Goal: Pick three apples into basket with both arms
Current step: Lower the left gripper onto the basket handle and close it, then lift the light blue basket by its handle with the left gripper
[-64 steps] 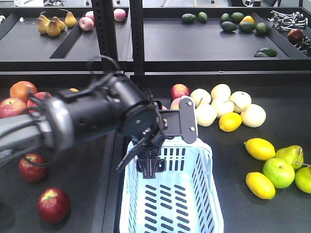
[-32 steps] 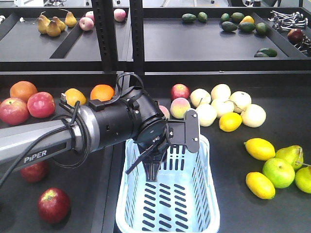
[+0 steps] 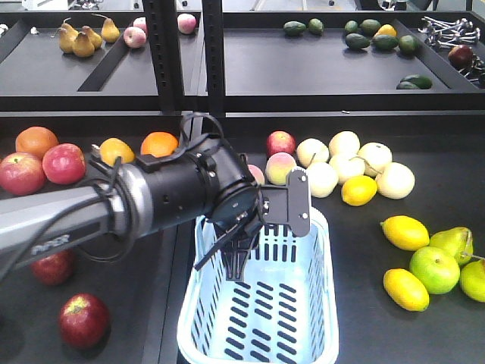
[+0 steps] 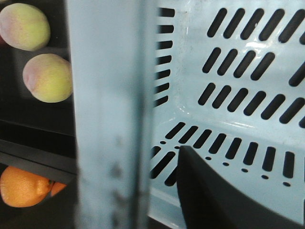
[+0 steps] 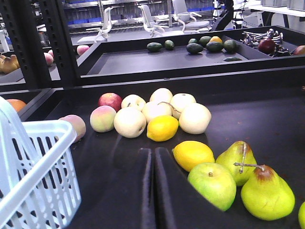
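Note:
The pale blue basket [image 3: 321,231] stands at the front centre. My left gripper [image 3: 239,260] reaches down over its far rim and is shut on that rim. In the left wrist view one black finger [image 4: 219,195] is inside the basket [image 4: 238,71], and the rim bar hides the other. Two dark maroon apples [image 3: 83,319] [image 3: 51,268] lie on the black shelf to the left of the basket, apart from both grippers. A third is not visible. My right gripper [image 5: 153,160] is shut and empty, low over the shelf to the right of the basket [image 5: 40,152].
Pinkish-red apples [image 3: 21,173] and oranges [image 3: 159,144] lie at the back left. Pale round fruit [image 3: 356,163], lemons [image 3: 405,232], a green apple [image 3: 434,270] and pears [image 5: 267,193] lie to the right. A black upright post [image 3: 178,53] and an upper shelf stand behind.
The left arm has come down a little. The basket has slid a little left and farther away with the gripper on its rim.

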Motion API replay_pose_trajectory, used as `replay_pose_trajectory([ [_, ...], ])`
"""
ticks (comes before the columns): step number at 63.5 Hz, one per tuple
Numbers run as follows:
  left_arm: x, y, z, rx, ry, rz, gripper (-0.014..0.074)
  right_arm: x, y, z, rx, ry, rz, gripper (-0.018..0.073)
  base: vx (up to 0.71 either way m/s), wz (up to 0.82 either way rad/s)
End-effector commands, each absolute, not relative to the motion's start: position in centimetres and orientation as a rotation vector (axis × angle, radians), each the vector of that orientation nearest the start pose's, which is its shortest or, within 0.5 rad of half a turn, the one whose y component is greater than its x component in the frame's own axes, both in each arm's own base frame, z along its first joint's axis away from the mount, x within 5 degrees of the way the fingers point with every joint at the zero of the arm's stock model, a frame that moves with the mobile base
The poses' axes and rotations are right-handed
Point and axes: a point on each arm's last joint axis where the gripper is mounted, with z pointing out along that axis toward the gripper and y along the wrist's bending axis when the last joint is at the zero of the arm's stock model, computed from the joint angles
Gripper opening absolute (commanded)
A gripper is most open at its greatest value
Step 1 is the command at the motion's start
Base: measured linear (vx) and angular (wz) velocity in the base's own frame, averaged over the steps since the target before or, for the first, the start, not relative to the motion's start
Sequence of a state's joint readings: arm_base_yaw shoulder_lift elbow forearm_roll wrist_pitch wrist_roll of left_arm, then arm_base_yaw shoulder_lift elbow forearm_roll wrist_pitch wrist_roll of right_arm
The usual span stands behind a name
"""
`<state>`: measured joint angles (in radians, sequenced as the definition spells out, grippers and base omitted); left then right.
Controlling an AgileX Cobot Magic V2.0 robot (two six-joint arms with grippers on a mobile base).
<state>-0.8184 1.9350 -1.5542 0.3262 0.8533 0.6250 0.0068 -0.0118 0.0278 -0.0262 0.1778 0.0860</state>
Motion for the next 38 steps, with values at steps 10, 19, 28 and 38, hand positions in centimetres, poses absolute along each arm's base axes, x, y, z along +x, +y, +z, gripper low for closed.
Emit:
replay_pose_trajectory([
  [10,28.2,-26.6,34.2,-2.716,-2.64,-0.597,-0.0008,5.6,0.0,19.1,0.04,1.604,0.037,-0.0009,0.0,0.0],
  [19,26.6,-23.5,38.1,-2.676,-2.629,-0.839,-0.0008,5.6,0.0,19.1,0.039,1.603,0.037,-0.0009,0.0,0.0],
  [28,24.6,-20.1,42.0,-2.618,-2.673,-1.053,-0.0008,5.6,0.0,19.1,0.039,1.603,0.037,-0.0009,0.0,0.0],
  [38,21.5,-16.2,46.5,-2.562,-2.872,-1.173,-0.0008,5.6,0.0,19.1,0.039,1.603,0.037,-0.0009,0.0,0.0],
])
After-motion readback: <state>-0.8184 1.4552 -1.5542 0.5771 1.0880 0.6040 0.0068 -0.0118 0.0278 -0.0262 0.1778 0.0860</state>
